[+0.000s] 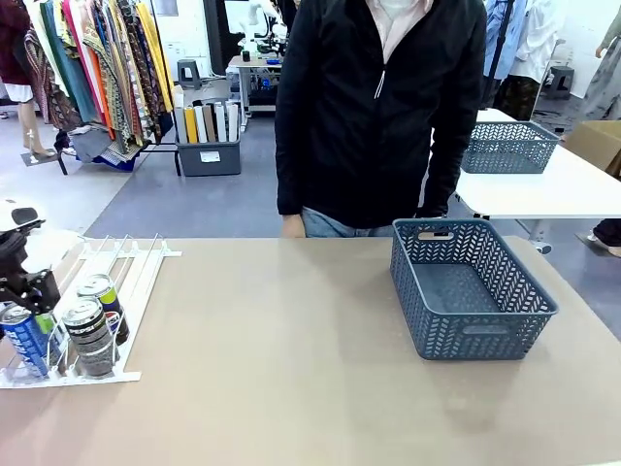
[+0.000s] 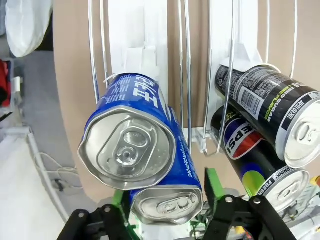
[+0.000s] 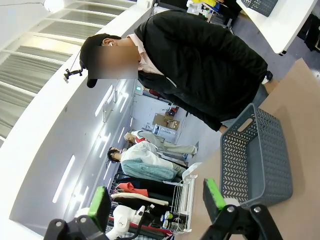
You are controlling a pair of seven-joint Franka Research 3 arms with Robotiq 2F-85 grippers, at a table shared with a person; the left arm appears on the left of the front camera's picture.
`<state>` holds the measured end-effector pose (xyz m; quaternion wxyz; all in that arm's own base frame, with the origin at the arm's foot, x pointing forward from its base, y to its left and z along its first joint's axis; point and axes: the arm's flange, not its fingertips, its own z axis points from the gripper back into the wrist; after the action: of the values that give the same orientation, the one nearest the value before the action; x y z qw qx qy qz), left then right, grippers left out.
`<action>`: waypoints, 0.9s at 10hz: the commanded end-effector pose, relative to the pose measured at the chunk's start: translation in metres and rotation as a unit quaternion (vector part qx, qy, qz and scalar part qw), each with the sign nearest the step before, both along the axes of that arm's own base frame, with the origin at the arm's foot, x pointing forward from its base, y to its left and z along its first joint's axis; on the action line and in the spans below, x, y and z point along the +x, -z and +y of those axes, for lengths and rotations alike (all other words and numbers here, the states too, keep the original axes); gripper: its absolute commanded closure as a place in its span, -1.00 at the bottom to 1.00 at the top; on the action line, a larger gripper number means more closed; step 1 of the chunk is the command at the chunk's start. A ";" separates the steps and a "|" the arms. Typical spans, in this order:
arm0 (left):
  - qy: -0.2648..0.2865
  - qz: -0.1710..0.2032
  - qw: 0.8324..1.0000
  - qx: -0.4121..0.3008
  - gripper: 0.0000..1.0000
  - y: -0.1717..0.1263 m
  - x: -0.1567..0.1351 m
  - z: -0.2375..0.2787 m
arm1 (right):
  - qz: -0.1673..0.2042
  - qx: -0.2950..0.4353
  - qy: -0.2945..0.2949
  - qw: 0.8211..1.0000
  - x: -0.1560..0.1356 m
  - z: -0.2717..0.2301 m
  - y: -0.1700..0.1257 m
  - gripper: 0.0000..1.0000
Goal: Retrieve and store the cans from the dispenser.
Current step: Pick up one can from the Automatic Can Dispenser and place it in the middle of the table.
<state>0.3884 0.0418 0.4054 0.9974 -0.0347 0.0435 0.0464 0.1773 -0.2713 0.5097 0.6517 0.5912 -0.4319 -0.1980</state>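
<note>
Though can't tell if clamped yet, got left gripper (image 2: 165, 192) straddling one blue can (image 2: 167, 205) at the dispenser (image 1: 131, 257) low end, second blue can (image 2: 127, 145) touching it; jaws of right gripper (image 3: 157, 197) wide open, empty.

Four cans at the low end of one dispenser (image 1: 126, 254), by the left edge of the table (image 1: 291, 388). Two blue: a first blue can (image 2: 132, 145) and a second blue can (image 2: 167, 202), sharing a lane. Two black beside them: one Pepsi-logo can (image 2: 255, 160), one dark patterned can (image 2: 270, 107). From the front, three can tops counted: one blue, one Pepsi-logo, one dark patterned. Two mesh baskets: one basket (image 1: 485, 335) near the table's right edge, one far basket (image 1: 509, 148) on a white table (image 1: 572, 194) behind. One person (image 1: 378, 107) at the far edge.
</note>
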 end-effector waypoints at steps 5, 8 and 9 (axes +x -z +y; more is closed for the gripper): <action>-0.012 0.004 1.000 0.014 1.00 -0.005 0.001 -0.001 | -0.018 -0.004 0.004 1.000 0.004 -0.002 -0.003 -1.00; -0.008 -0.007 1.000 0.026 1.00 -0.016 -0.005 -0.004 | -0.018 -0.004 0.004 1.000 0.004 -0.002 -0.003 -1.00; -0.014 -0.004 1.000 0.026 1.00 -0.032 -0.010 -0.006 | -0.018 -0.004 0.004 1.000 0.004 -0.002 -0.003 -1.00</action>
<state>0.3849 0.0401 0.4153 0.9977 -0.0256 0.0397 0.0489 0.1773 -0.2713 0.5097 0.6517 0.5912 -0.4319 -0.1979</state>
